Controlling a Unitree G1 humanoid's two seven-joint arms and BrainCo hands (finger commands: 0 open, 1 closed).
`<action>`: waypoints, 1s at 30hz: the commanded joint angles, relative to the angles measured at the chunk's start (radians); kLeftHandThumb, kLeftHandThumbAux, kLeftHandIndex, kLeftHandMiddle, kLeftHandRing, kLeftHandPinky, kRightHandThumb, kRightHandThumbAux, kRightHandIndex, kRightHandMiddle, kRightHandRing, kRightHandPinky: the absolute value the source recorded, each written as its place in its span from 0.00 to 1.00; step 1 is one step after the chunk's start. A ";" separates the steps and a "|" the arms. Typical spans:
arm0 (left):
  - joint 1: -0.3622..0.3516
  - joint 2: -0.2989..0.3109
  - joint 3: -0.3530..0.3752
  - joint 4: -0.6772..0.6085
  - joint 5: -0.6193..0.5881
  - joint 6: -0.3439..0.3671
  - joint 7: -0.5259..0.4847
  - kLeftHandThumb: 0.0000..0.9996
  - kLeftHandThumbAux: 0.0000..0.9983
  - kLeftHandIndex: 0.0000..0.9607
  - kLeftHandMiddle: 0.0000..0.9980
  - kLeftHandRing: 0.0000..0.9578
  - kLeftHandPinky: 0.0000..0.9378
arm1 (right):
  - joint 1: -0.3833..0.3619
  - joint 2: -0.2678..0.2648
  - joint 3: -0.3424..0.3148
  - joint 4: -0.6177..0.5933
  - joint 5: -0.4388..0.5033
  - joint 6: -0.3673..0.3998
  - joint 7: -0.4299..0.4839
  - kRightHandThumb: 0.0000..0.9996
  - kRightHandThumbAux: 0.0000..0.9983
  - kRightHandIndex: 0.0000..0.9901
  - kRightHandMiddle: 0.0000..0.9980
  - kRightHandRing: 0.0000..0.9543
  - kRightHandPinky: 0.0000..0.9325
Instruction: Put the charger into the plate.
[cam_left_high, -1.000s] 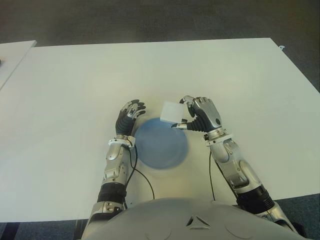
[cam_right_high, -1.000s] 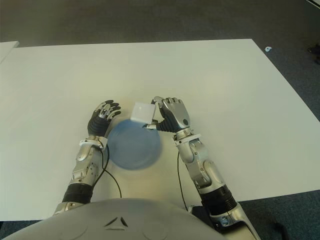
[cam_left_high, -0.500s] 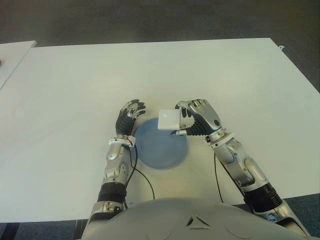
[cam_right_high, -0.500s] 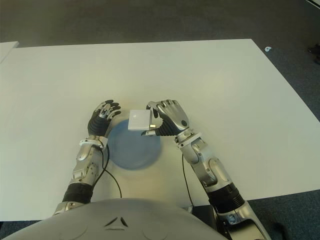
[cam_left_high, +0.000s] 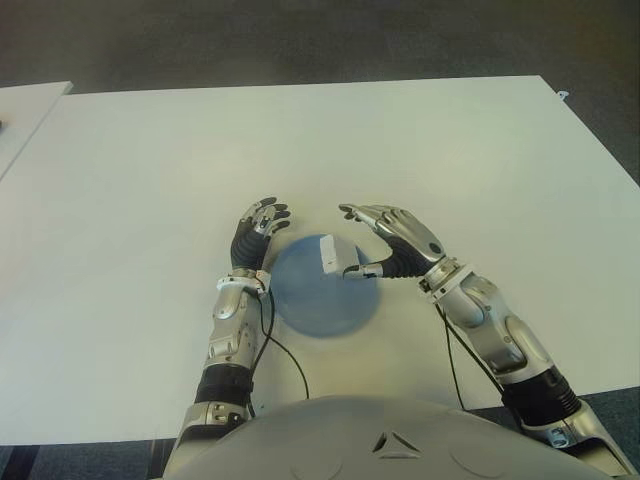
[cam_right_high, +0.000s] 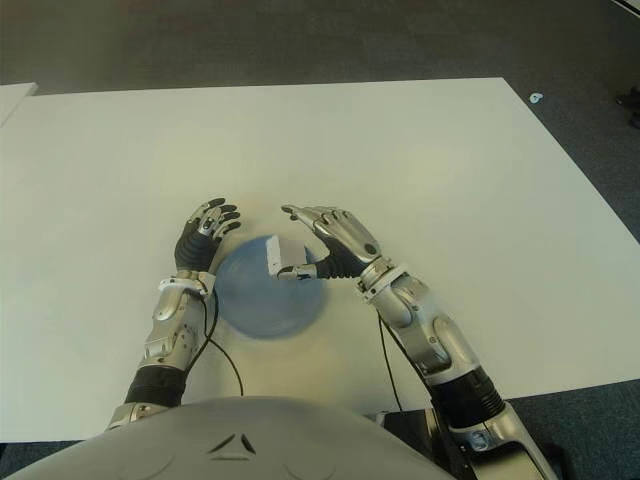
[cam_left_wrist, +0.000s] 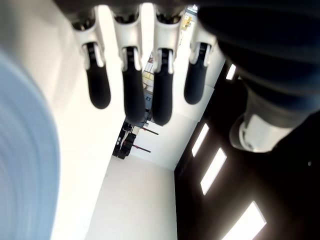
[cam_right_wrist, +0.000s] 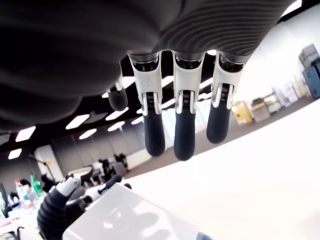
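White charger (cam_left_high: 329, 254) sits tilted on the upper right part of the blue plate (cam_left_high: 310, 305), near frame centre in the head views; whether it lies fully settled can't be told. Right hand (cam_left_high: 385, 243) is at the plate's upper right rim, fingers (cam_right_wrist: 184, 134) extended and spread, thumb tip just beside the charger's right edge, nothing gripped; the right wrist view shows straight fingers with the charger below them, apart from the fingertips. Left hand (cam_left_high: 258, 232) shows at the plate's upper left edge, fingers (cam_left_wrist: 127, 92) straight and relaxed, holding nothing; blue rim visible beside them in the left wrist view. Plate sits on the white counter (cam_left_high: 140, 180), lower centre of frame, between the two forearms. Thin black cables run from both wrists down over the counter toward the robot's body. Dark floor (cam_left_high: 300, 40) along the top of frame.
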 joint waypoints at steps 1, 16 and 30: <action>0.009 -0.065 -0.011 0.012 0.008 0.011 0.017 0.03 0.62 0.32 0.38 0.39 0.38 | 0.013 -0.008 -0.010 -0.001 0.031 -0.015 0.031 0.32 0.11 0.00 0.00 0.00 0.00; 0.014 -0.065 -0.014 0.002 0.003 0.021 0.013 0.04 0.64 0.33 0.41 0.40 0.39 | 0.019 -0.010 -0.025 0.008 0.069 -0.029 0.071 0.35 0.11 0.00 0.00 0.00 0.00; 0.010 -0.063 -0.016 0.012 0.018 0.017 0.022 0.02 0.64 0.35 0.43 0.42 0.41 | -0.057 0.070 -0.099 0.192 0.140 -0.026 -0.023 0.19 0.17 0.00 0.00 0.00 0.00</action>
